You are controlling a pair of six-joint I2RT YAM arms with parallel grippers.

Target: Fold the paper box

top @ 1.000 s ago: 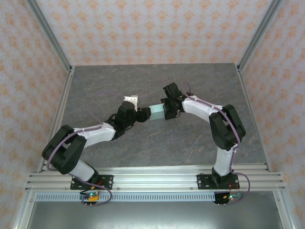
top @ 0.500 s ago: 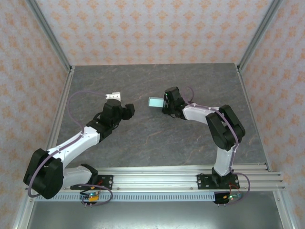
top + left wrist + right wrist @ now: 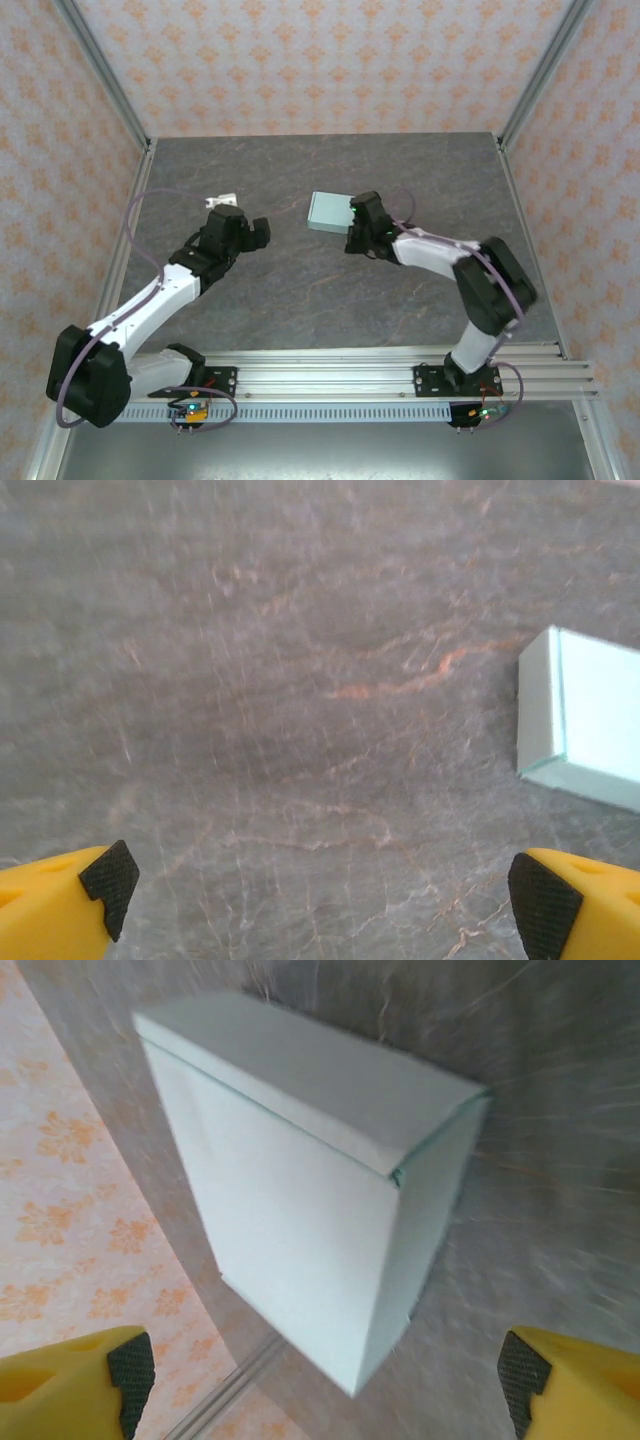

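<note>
The paper box [image 3: 327,212] is a closed, pale mint-green rectangular box lying by itself on the dark stone table [image 3: 300,290], right of centre toward the back. My right gripper [image 3: 351,233] stands open just at the box's near-right side. In the right wrist view the box [image 3: 300,1190] lies ahead of the spread fingertips [image 3: 128,1370], not between them. My left gripper [image 3: 256,232] is open as well, a short way left of the box. The left wrist view has the box [image 3: 590,720] at the right edge, and bare table lies between that gripper's fingertips [image 3: 106,878].
Patterned walls [image 3: 320,60] close the table at the back and sides, with metal frame posts [image 3: 100,70] at the corners. An aluminium rail [image 3: 320,378] carrying both arm bases runs along the near edge. Bare stone spreads between the arms and in front of the box.
Both grippers have opened. The right one has let go of the box, which now lies on the table. The left arm has drawn back to the left, away from the box.
</note>
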